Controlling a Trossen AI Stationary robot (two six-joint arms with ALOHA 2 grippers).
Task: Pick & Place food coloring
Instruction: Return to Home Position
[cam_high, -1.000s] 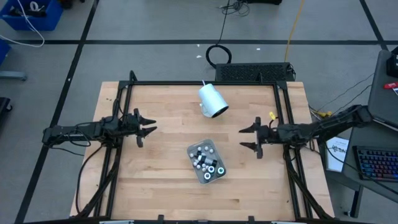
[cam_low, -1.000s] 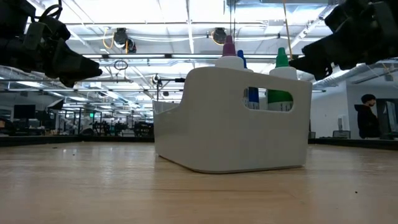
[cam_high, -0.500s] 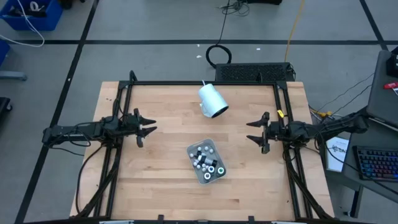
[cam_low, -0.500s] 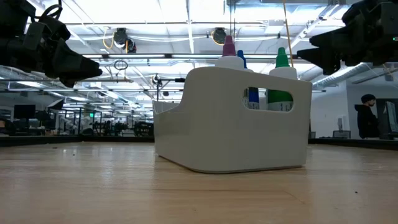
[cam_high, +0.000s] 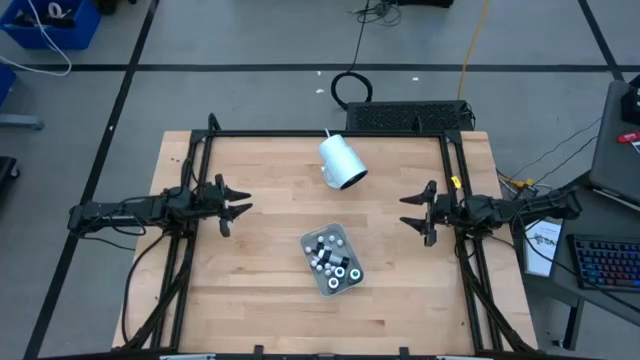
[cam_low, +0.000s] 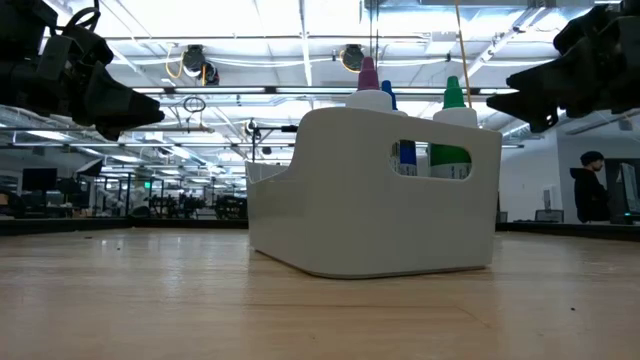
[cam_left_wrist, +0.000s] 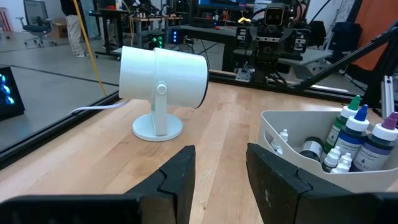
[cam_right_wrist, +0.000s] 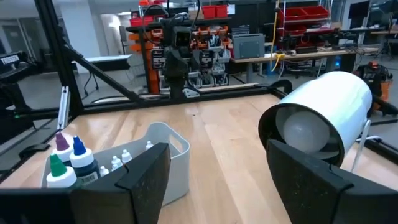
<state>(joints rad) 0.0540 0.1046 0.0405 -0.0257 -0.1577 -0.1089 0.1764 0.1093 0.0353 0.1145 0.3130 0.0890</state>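
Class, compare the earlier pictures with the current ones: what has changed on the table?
The right gripper, open and empty, drew back toward the right edge of the table. The left gripper, the bin, its bottles and the lamp stayed put.

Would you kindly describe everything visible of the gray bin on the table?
The gray bin looks like pale plastic: rectangular with rounded corners, an oval handle cut-out in one end wall. It stands upright on the table near its middle, askew to its edges, holding small whitish bottles and larger bottles tipped green, blue, violet.
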